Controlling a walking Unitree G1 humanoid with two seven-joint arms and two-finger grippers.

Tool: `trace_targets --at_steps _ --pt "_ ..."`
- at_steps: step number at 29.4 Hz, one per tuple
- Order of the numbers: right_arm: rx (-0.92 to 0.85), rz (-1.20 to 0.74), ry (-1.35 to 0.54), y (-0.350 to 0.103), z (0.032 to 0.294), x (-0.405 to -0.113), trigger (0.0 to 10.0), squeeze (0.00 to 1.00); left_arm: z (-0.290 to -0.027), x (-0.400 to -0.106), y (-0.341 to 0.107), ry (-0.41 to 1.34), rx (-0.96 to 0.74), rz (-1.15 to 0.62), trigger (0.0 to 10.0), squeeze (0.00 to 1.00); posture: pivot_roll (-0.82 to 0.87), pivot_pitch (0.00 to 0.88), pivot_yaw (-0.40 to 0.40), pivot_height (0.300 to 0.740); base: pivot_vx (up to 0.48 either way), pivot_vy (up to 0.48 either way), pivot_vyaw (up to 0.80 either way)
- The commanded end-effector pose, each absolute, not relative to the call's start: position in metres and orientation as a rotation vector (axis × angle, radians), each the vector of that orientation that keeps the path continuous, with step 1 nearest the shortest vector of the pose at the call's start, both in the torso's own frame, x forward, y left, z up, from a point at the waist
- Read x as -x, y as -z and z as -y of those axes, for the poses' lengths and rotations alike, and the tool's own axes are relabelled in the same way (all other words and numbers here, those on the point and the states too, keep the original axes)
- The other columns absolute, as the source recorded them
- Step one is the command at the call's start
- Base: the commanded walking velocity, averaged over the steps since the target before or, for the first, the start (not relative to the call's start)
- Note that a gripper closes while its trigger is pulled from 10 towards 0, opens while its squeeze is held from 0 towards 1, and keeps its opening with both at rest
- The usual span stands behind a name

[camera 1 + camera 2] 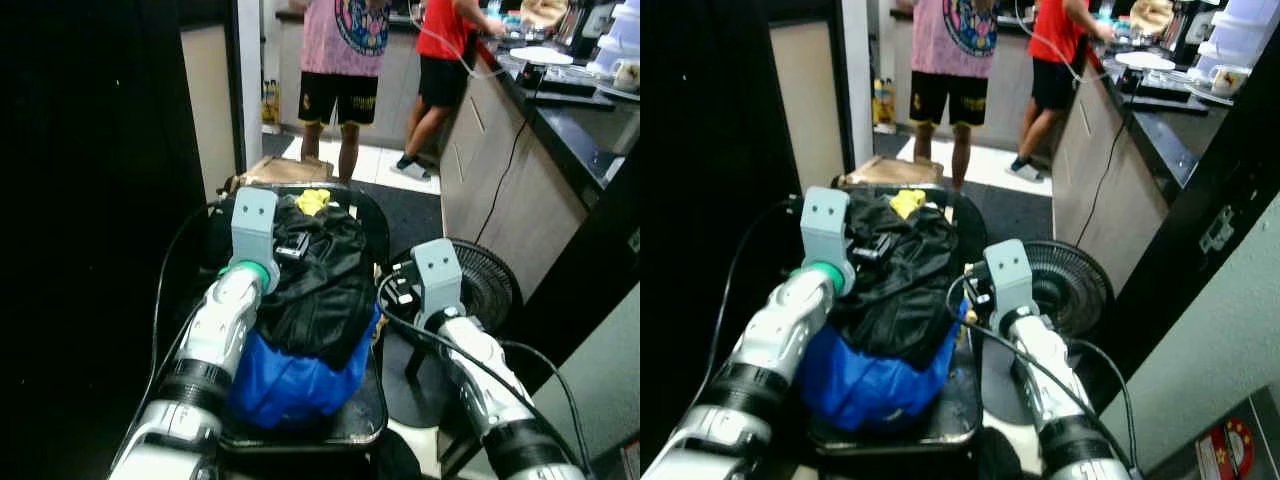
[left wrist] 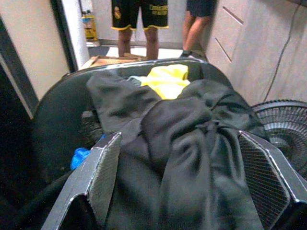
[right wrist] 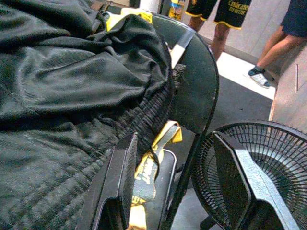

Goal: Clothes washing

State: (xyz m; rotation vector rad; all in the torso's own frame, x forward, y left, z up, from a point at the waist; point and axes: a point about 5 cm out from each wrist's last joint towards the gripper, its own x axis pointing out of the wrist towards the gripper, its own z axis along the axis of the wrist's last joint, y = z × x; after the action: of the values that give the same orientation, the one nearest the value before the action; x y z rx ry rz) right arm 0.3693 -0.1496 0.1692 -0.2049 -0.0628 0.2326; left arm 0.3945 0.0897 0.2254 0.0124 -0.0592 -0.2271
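Two hands, both with fingers spread and holding nothing: left hand [image 2: 184, 191] just above the black garment [image 1: 320, 280], right hand [image 3: 184, 187] beside the chair [image 3: 196, 96], near the floor fan [image 1: 480, 280]. Black garment tops a heap on the chair seat, over a blue garment [image 1: 290, 385], a yellow cloth [image 1: 313, 200] behind. Two people [image 1: 345, 50] stand beyond at a kitchen surface [image 1: 570, 120].
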Motion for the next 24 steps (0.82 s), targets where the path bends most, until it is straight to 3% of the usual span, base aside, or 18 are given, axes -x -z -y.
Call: trace_targets --at_steps 1,11,23,24 --pt "0.212 0.041 -0.229 -0.165 0.152 -0.370 10.0 0.00 -0.084 -0.394 -0.208 0.244 -0.038 -0.010 10.0 0.00 -0.06 0.063 0.013 0.740 0.000 0.000 0.00" --pt "0.221 0.039 -0.239 -0.165 0.151 -0.370 10.0 0.00 -0.085 -0.397 -0.190 0.238 0.054 -0.229 10.0 0.00 -0.05 0.065 0.008 0.740 0.000 0.000 0.00" --pt "0.222 0.040 -0.243 -0.166 0.150 -0.371 10.0 0.00 -0.081 -0.395 -0.180 0.270 0.235 -0.338 10.0 0.00 -0.05 0.066 0.009 0.740 0.000 0.000 0.00" --pt "0.223 0.040 -0.244 -0.166 0.150 -0.371 10.0 0.00 -0.080 -0.395 -0.178 0.274 0.261 -0.349 9.5 0.00 -0.05 0.066 0.009 0.740 0.000 0.000 0.00"
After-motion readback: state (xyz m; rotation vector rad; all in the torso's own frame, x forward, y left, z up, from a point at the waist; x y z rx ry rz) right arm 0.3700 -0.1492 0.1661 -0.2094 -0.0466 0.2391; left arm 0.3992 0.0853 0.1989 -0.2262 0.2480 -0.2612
